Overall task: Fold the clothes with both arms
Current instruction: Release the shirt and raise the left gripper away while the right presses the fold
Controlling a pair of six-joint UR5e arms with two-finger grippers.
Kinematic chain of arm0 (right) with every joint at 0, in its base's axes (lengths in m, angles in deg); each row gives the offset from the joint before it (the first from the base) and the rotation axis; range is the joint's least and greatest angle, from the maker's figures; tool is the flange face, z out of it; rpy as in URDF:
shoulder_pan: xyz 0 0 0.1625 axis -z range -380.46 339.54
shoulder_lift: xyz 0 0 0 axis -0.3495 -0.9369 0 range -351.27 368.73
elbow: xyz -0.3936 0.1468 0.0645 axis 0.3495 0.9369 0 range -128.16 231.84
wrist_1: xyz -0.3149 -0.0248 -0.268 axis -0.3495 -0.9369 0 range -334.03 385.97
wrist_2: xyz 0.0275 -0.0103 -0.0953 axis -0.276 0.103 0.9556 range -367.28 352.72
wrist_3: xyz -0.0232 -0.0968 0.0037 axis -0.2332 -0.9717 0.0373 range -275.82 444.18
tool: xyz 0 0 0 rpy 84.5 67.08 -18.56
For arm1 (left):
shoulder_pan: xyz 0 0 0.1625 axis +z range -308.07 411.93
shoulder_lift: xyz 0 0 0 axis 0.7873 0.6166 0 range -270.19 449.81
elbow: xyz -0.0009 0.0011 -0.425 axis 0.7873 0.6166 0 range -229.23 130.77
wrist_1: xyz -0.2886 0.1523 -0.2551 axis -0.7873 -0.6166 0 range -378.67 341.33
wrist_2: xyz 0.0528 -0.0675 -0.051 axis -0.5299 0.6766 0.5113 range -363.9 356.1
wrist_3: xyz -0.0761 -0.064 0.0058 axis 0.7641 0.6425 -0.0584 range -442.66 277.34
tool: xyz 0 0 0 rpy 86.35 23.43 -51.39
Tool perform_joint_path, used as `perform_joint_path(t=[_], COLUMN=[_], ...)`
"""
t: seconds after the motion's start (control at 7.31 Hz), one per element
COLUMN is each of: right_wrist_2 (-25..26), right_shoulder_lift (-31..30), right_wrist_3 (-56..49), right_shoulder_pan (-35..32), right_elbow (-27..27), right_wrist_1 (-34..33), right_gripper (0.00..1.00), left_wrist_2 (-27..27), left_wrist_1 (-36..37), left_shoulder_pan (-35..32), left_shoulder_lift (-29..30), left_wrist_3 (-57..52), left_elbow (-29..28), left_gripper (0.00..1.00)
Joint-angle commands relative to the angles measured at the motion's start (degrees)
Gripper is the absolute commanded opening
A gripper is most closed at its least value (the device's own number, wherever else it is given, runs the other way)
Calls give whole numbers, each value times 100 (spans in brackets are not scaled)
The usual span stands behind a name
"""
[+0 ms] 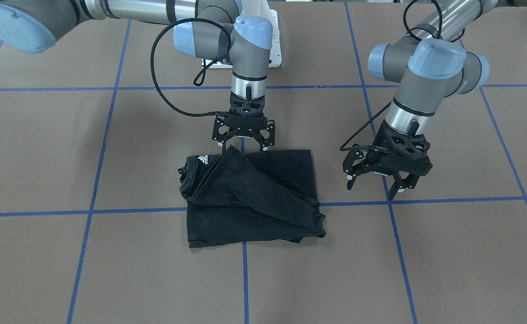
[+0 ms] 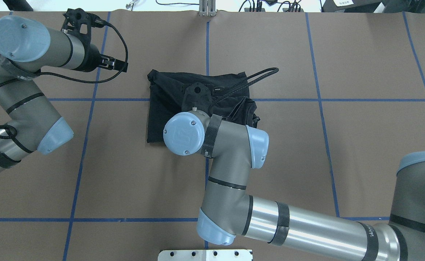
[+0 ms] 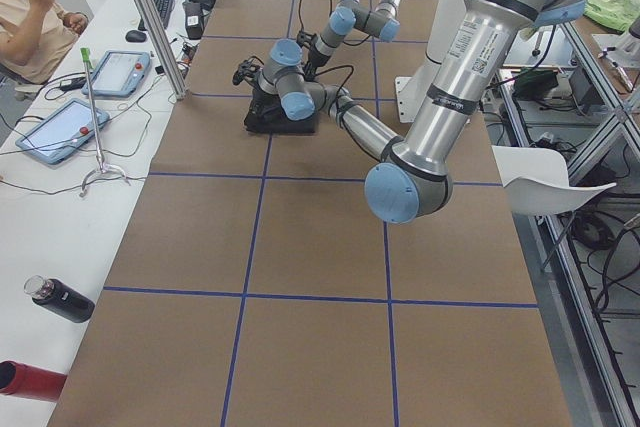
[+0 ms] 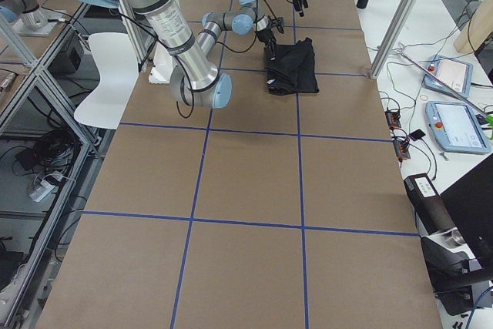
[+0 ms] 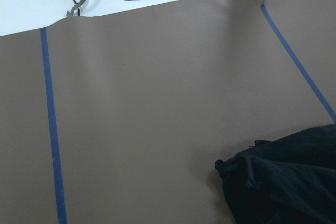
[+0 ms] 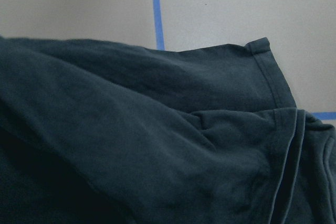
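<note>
The black T-shirt [image 1: 254, 198] lies folded into a rough rectangle at the table's middle, a sleeve flap draped slantwise across it. Its white three-stripe logo [image 1: 203, 159] shows near the collar; the graphic is hidden. My right gripper [image 1: 243, 147] points down at a slant at the shirt's edge nearest the robot, jaws spread, fingertips at the cloth. From overhead, its wrist covers part of the shirt [image 2: 165, 105]. The right wrist view is filled by dark cloth [image 6: 131, 145]. My left gripper [image 1: 371, 188] is open and empty, hovering beside the shirt, apart from it; the shirt's corner [image 5: 283, 182] shows in its wrist view.
Brown paper with blue tape lines [image 1: 245, 279] covers the table. The white pedestal base [image 1: 272, 40] stands behind the shirt. A metal post [image 2: 207, 9] and cables sit at the far edge. Tablets [image 3: 60, 132] and bottles [image 3: 60, 299] lie on the operators' side table.
</note>
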Motion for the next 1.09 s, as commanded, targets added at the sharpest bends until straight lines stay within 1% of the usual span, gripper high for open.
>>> perform_joint_path(t=[0.0,0.14,0.27,0.41,0.55,0.68,0.82,0.96], right_wrist_2=[278,330,427,436,445,445,445,445], right_shoulder_lift=[74,-4,-40,-23,-66,-93,-84,-93], right_wrist_3=[-850,-1176,-1249,-1241,-1232,-1223,-1223,-1214], right_shoulder_pan=[153,187,266,276,310,337,346,346], right_elbow=[174,174,174,174,174,174,130,121], right_wrist_1=[-495,-593,-603,-612,-612,-621,-690,-734], right_gripper=[93,90,88,61,48,48,35,7], left_wrist_2=[0,0,-8,-8,-8,0,-8,-8], left_wrist_1=[-1,-1,-1,-1,-1,-10,-10,-10], left_shoulder_pan=[11,19,19,19,19,19,19,19], left_shoulder_lift=[-5,-5,-5,-13,-5,-13,-13,-13], left_wrist_3=[54,72,81,81,90,90,90,99], left_elbow=[4,4,4,-5,-5,4,-5,-5], left_gripper=[100,100,100,100,100,100,100,100])
